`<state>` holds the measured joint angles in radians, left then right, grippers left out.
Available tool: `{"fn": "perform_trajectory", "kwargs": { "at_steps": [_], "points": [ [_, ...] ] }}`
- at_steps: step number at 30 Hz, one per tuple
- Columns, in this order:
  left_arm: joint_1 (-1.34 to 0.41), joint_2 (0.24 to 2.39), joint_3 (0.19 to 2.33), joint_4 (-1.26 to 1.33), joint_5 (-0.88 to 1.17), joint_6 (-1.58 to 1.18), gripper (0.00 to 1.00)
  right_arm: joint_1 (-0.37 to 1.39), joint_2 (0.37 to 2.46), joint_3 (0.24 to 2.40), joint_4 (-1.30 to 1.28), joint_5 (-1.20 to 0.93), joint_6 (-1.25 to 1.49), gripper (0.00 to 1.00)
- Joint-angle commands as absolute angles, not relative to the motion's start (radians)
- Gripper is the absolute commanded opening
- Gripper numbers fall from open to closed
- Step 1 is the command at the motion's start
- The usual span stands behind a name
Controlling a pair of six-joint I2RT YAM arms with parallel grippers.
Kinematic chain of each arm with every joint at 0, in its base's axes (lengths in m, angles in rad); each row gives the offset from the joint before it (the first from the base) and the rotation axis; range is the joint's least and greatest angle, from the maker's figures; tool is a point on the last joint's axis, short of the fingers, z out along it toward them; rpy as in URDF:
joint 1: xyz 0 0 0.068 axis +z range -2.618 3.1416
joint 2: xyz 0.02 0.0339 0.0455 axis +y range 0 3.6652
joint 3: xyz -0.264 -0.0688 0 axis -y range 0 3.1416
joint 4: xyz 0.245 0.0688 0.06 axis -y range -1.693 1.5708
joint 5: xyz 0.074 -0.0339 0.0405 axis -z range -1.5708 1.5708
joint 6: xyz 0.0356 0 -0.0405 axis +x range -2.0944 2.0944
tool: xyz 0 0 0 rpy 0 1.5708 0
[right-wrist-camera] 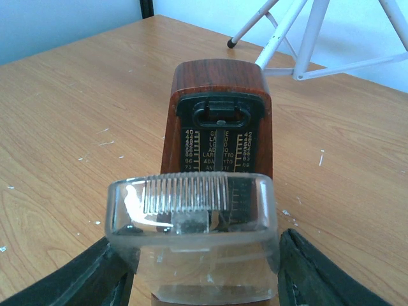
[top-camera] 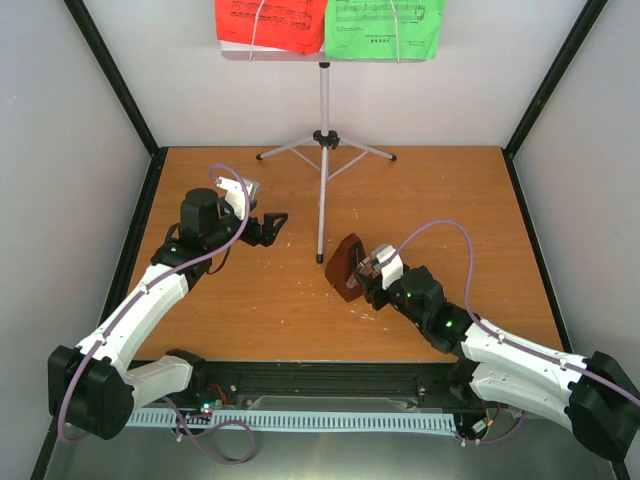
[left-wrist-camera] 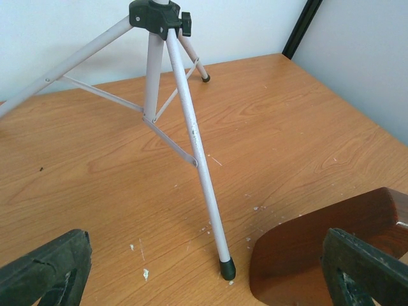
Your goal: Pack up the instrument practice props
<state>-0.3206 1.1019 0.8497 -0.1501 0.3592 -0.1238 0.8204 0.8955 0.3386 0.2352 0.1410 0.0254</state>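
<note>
The wooden table [top-camera: 250, 310] is boxed in by white walls [top-camera: 60, 120], with black posts [top-camera: 112, 75] at the far corners. Right of centre, the right gripper [top-camera: 372, 268] pinches the clear cover [right-wrist-camera: 191, 217] at the face of the brown metronome [top-camera: 346, 268] — open wood lies to its right. The left gripper [top-camera: 272, 226] hovers spread wide, left of the stand [top-camera: 323, 150] and its near leg. Farther back, a red sheet [top-camera: 270, 22] and a green sheet [top-camera: 388, 25] rest on the tray [top-camera: 330, 57] — close to the back wall.

Brown metronome [top-camera: 347, 268], clear cover [right-wrist-camera: 191, 223] half-off, by upright tripod [top-camera: 323, 140] — sheets [top-camera: 270, 22] atop.
</note>
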Motion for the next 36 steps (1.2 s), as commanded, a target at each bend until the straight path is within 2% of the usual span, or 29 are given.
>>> {"fn": "perform_trajectory", "kwargs": {
  "at_steps": [1,36],
  "points": [
    [-0.316,1.100,0.852,-0.124,0.364,-0.101,0.99,0.803,0.903,0.339,0.267,0.130,0.014,0.51],
    [-0.316,1.107,0.852,-0.122,0.372,-0.103,0.99,0.796,0.971,0.341,0.260,0.107,0.029,0.50]
  ]
}}
